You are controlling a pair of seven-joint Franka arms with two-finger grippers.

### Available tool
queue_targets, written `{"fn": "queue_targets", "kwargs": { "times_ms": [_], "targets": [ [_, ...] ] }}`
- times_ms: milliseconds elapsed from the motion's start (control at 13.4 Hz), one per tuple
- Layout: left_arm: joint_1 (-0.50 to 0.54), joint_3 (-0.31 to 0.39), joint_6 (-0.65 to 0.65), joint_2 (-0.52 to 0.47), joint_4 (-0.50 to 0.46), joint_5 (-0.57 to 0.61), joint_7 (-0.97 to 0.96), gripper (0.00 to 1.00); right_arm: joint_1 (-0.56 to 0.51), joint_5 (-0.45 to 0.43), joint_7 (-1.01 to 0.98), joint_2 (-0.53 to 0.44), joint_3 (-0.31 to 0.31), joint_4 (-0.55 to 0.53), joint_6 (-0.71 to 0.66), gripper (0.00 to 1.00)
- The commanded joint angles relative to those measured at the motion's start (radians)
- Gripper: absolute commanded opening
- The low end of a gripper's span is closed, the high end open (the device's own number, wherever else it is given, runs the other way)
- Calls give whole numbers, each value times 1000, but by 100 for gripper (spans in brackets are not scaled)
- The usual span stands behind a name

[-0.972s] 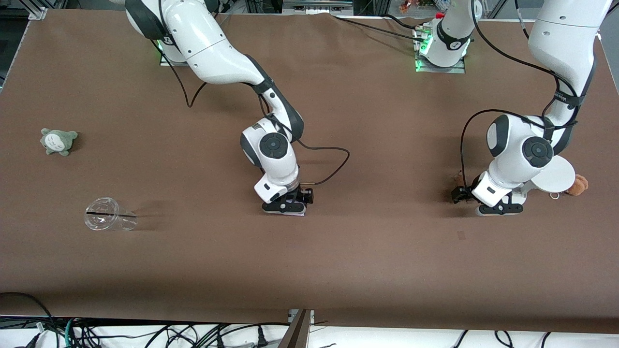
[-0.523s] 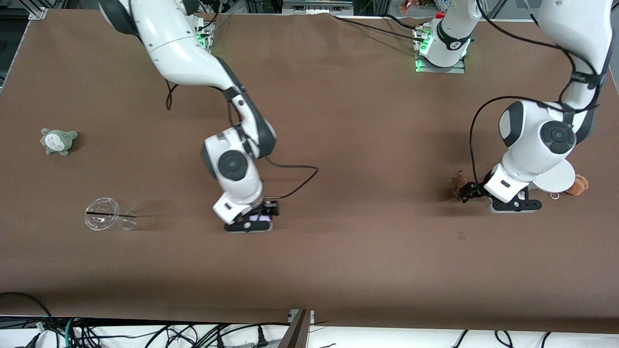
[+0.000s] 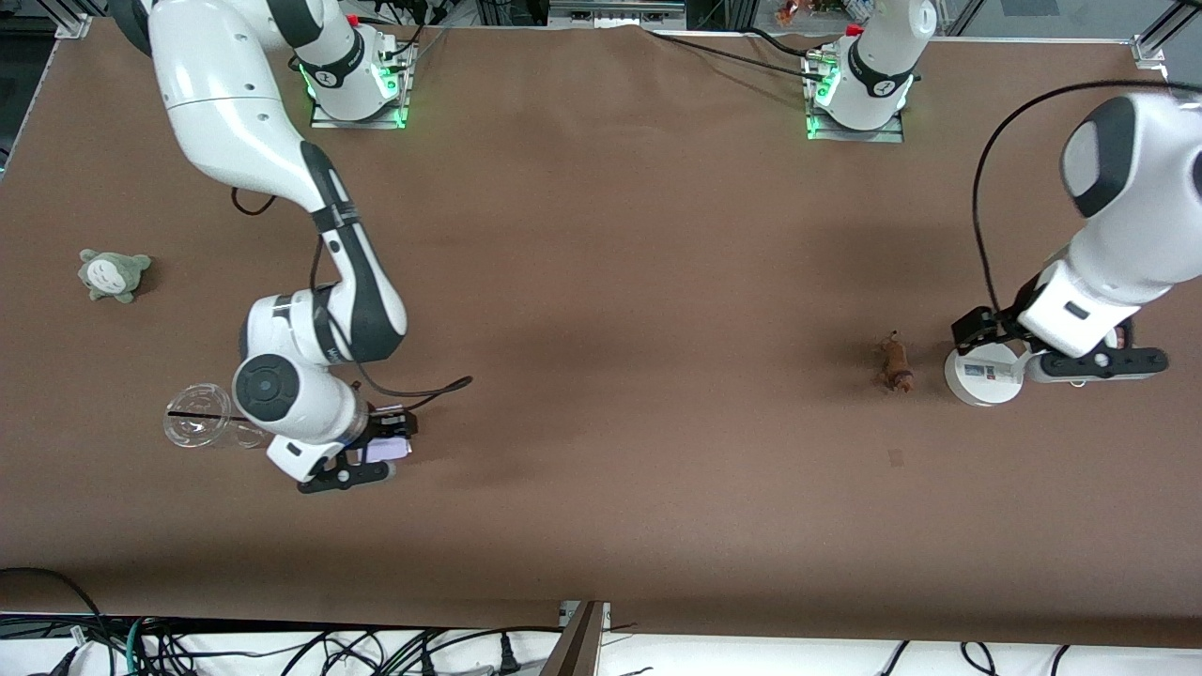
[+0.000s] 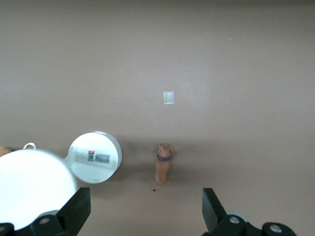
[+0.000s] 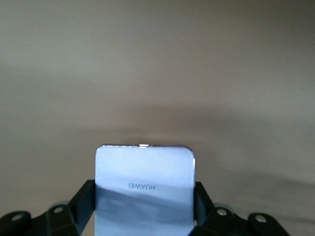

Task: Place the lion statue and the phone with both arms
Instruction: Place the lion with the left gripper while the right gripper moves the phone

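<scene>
Two pincers work here: my right one grips the phone above the table, beside the cup. My left one hangs spread above the stand, the lion lying beside it.

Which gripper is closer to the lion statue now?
Left. The left gripper hangs open over the white stand beside the lion statue; the right gripper holds the phone beside the clear cup.

Matt brown cloth table — glossy smooth phone.
</scene>
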Motion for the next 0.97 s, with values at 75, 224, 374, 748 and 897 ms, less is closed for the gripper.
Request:
{"fn": "queue_targets", "kwargs": {
  "times_ms": [75, 224, 374, 748, 897],
  "targets": [
    [14, 0, -167, 4, 153, -30, 72, 100, -55, 16, -60, -51, 9, -98, 5, 27],
    [45, -3, -212, -3, 188, -45, 86, 100, -63, 13, -61, -50, -12, -108, 14, 27],
    [65, 4, -253, -3, 236, -45, 142, 100, -63, 11, -52, -48, -25, -110, 19, 27],
    [137, 4, -302, -29, 250, -56, 189, 100, -66, 14, -44, -48, -68, -168, 109, 27],
    [163, 4, -302, -31, 251, -59, 190, 100, -67, 14, -38, -48, -75, -170, 114, 27]
  ]
}}
